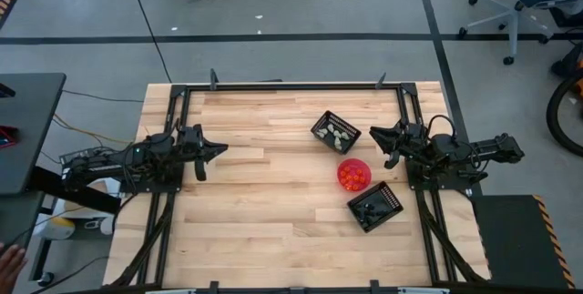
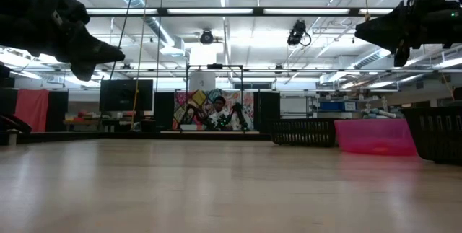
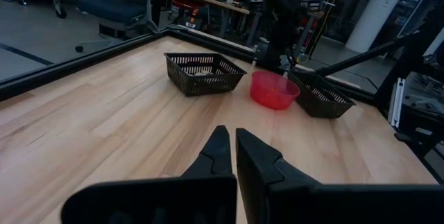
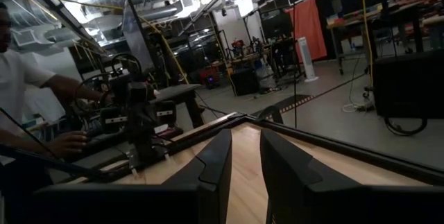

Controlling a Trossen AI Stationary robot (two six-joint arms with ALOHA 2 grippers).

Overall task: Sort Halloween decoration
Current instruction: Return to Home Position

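The Halloween decoration lies sorted by colour. Orange trinkets fill the pink round bowl, pale ones lie in the far black basket, and black ones lie in the near black basket. My left gripper hovers shut above the table's left side, pointing toward the baskets. My right gripper hangs in the air at the right, just beside the far basket. Its fingers stand slightly apart with nothing between them.
The two baskets and the bowl stand in a slanting row on the table's right half. A black frame rail runs along the table's edges. A person works at a bench beyond the table's left side.
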